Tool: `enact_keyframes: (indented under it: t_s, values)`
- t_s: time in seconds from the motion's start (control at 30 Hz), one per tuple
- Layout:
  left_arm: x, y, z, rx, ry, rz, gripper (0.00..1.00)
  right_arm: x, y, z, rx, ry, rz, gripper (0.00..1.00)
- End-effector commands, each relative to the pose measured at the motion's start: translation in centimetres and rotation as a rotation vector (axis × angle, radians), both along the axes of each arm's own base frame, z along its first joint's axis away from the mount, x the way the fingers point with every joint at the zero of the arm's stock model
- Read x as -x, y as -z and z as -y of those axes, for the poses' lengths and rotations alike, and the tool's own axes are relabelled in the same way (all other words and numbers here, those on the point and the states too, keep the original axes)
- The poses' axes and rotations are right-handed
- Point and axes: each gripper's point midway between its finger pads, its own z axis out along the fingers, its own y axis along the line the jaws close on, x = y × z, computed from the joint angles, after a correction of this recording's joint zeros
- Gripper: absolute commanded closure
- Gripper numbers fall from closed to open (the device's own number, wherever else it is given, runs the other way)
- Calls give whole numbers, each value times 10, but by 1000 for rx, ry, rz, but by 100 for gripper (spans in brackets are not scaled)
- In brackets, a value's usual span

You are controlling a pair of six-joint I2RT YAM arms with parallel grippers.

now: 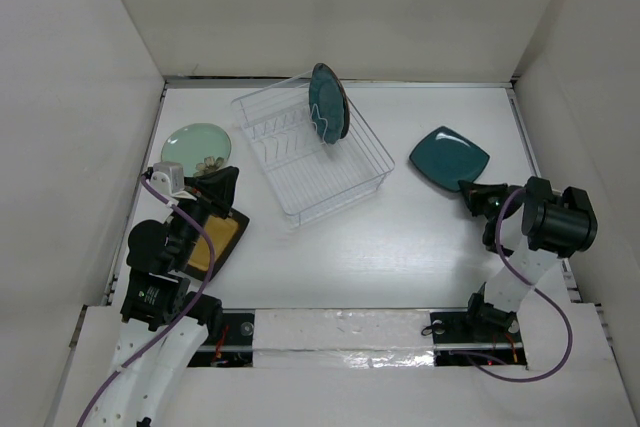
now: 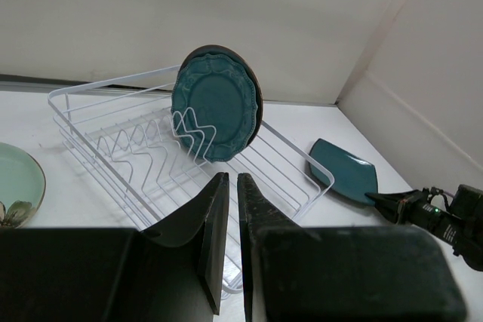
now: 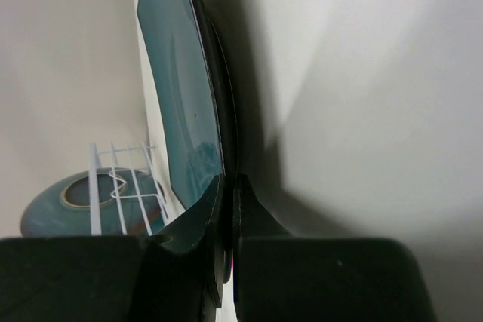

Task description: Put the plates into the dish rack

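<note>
White matte tabletop (image 1: 400, 247); right gripper (image 1: 468, 188) tight on glossy square teal plate (image 1: 448, 157), left gripper (image 2: 232, 180) together.

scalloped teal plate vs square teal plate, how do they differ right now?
Shape: scalloped plate is round, wavy-rimmed; square plate has straight edges.
Pose: scalloped plate stands upright in the dish rack; square plate lies low on the table outside it.
Grip: scalloped plate is free; the right gripper is shut on the square plate's edge.
Both are dark teal.
</note>
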Motion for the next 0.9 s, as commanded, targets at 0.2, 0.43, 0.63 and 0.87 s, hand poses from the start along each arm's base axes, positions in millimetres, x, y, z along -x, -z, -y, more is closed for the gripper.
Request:
enact_keyframes:
  t_s: [0.2,0.43,0.63,0.87]
  values:
    - [-3,-8,1,-1,-2,30,92,-4,-98,8,45,27,392,100]
    - [-6,-6,0,-7,-9,19,93,2,-144,8,167,15,459,100]
    - [-7,-5,0,-8,-10,18,93,6,-206,-4,330,-22,499,100]
    - [-5,-7,2,-8,0,24,93,20,-314,-68,524,-150,657,100]
